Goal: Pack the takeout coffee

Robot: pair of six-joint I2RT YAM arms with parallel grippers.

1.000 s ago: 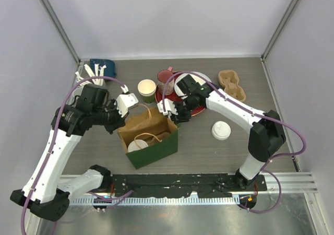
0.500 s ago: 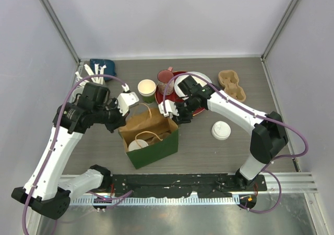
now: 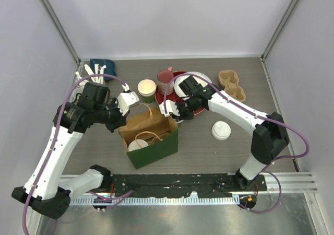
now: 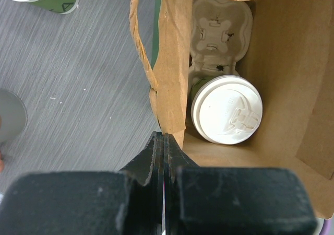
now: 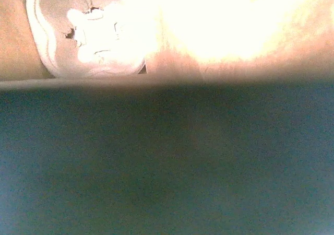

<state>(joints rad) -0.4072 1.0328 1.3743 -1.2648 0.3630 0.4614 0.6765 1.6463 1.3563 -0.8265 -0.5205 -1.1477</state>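
Observation:
A paper bag (image 3: 156,150), green outside and brown inside, stands open in the middle. Inside it are a green takeout cup with a white lid (image 4: 227,109) and a cardboard cup carrier (image 4: 219,31). My left gripper (image 4: 164,139) is shut on the bag's left rim. My right gripper (image 3: 176,115) sits at the bag's back right corner; its fingers are hidden behind the green wall (image 5: 167,162) in the right wrist view. An open green cup (image 3: 147,89) stands behind the bag. A loose white lid lies to the right.
A pink mug (image 3: 165,78) stands on a red plate (image 3: 197,109) by a white dish (image 3: 201,78). A second cardboard carrier (image 3: 232,85) lies at the back right. A blue holder with white cutlery (image 3: 98,68) is at the back left.
My right gripper has closed at the bag's back right rim, after standing open there. The left arm and the bag have stayed in place.

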